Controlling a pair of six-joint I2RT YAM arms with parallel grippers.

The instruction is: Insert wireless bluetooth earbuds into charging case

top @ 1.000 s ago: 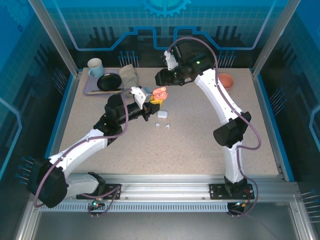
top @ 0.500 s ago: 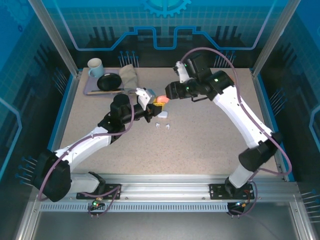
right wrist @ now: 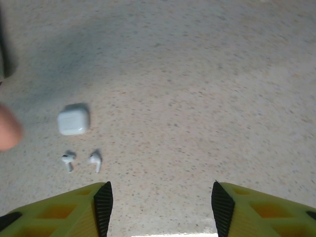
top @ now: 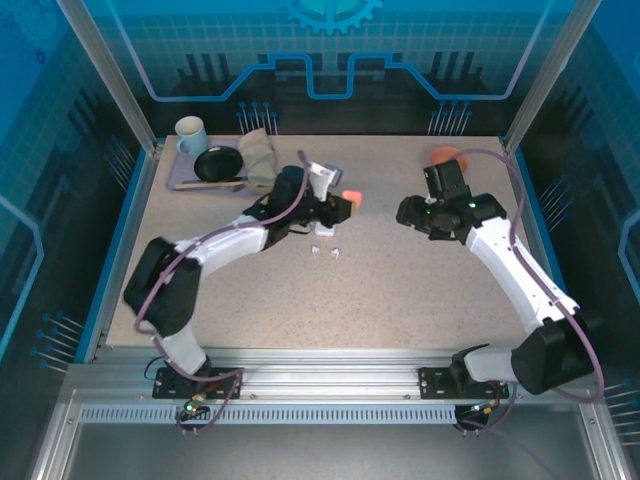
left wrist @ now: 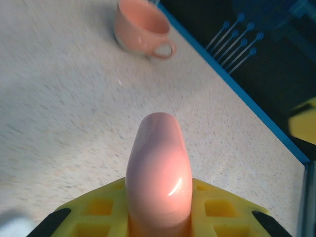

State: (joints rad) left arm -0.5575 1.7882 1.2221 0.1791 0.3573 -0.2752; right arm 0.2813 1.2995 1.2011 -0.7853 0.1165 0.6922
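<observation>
While the left gripper (top: 338,207) is clamped on a coral-pink charging case (left wrist: 158,173), with its yellow fingers (left wrist: 98,212) pressing either side of the closed, rounded shell, the right gripper (right wrist: 160,197) stands with its jaws spread wide and nothing between them. From above, the held case sits at the middle of the speckled table (top: 400,300), toward the far side, and the right gripper is well apart from it on the right. A white charging case (right wrist: 74,121), lid shut, lies flat on the table near the left gripper. Just in front of it, two white earbuds (right wrist: 81,161) lie side by side with a small gap between them, touching neither the case nor each other. A pink cup (left wrist: 140,29) stands near the far right edge. At the far left corner a tray (top: 180,182) carries a mug (top: 190,132) and a black dish (top: 217,163), with a folded cloth (top: 258,152) beside them.
</observation>
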